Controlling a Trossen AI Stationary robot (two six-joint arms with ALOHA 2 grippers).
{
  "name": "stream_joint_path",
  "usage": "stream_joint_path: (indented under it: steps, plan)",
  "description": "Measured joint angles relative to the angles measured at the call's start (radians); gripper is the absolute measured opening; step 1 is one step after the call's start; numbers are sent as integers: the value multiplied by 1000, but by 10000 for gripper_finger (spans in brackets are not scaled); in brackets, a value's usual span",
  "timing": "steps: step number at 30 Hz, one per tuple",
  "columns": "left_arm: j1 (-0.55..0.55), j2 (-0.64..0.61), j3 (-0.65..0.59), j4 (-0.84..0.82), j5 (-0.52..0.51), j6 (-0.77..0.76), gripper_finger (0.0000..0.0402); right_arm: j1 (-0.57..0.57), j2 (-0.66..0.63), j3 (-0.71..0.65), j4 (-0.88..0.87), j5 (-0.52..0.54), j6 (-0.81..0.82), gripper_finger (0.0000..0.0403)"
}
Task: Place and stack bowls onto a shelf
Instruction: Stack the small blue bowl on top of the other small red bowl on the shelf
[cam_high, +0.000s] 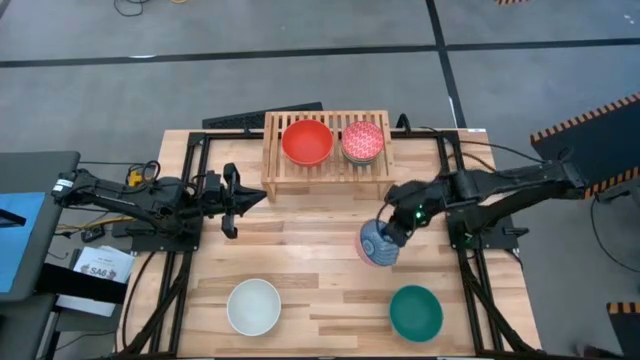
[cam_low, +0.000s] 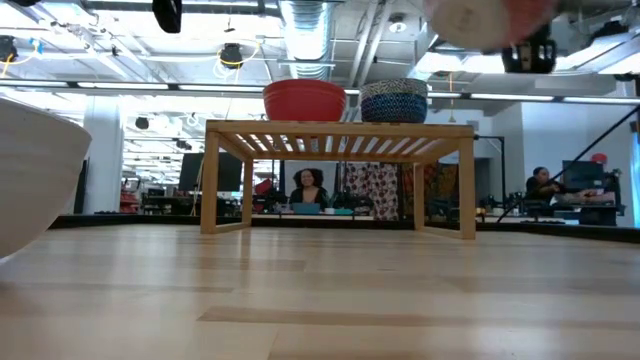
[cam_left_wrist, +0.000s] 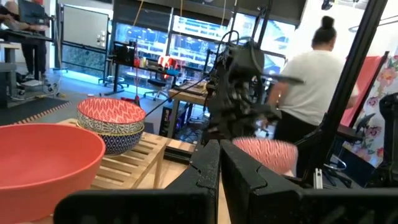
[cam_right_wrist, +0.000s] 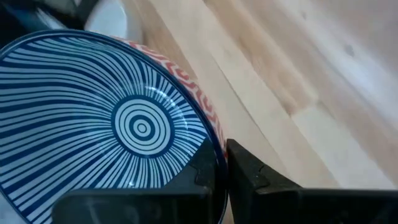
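Note:
The shelf (cam_high: 273, 160) stands at the table's far middle. On it rest a plain red bowl (cam_high: 307, 141) and, beside it, a pink-red patterned bowl (cam_high: 363, 141) nested in a dark blue patterned bowl (cam_low: 394, 102). My right gripper (cam_high: 393, 228) is shut on a blue-and-white striped bowl (cam_high: 379, 244) with a red-patterned outside, in front of the shelf. A white bowl (cam_high: 253, 306) and a teal bowl (cam_high: 415, 312) sit on their bases near the front edge. My left gripper (cam_high: 232, 200) is shut with nothing in it, left of the shelf. My right gripper pinches the striped bowl's rim (cam_right_wrist: 214, 140), one finger inside the bowl and the other finger (cam_right_wrist: 249, 171) outside. The fingers slant down from the table's right side. The bowl is lifted clear of the table, its striped inside facing up.
Bare planks lie between the shelf and the two front bowls. Black arm frames run along both sides of the table. People sit and stand in the room beyond the far edge.

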Motion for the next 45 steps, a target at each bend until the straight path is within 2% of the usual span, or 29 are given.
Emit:
stream_joint_path:
  steps: [6, 20, 31, 39, 45]
  plan:
    - [0, 0, 0, 7, -1, -11, 0, -46, 20, 116, 5, 16, -40, 38]
    - [0, 0, 0, 17, 13, -29, 0, -148, 197, 447, -87, 26, -268, 38]
    - [0, 0, 0, 14, 17, -29, 0, -158, 174, 462, -170, 55, -292, 38]
    - [0, 0, 0, 14, 17, -29, 0, -91, 134, 462, -261, 185, -300, 38]
    - [0, 0, 0, 14, 17, -29, 0, -65, 122, 462, -353, 238, -283, 38]
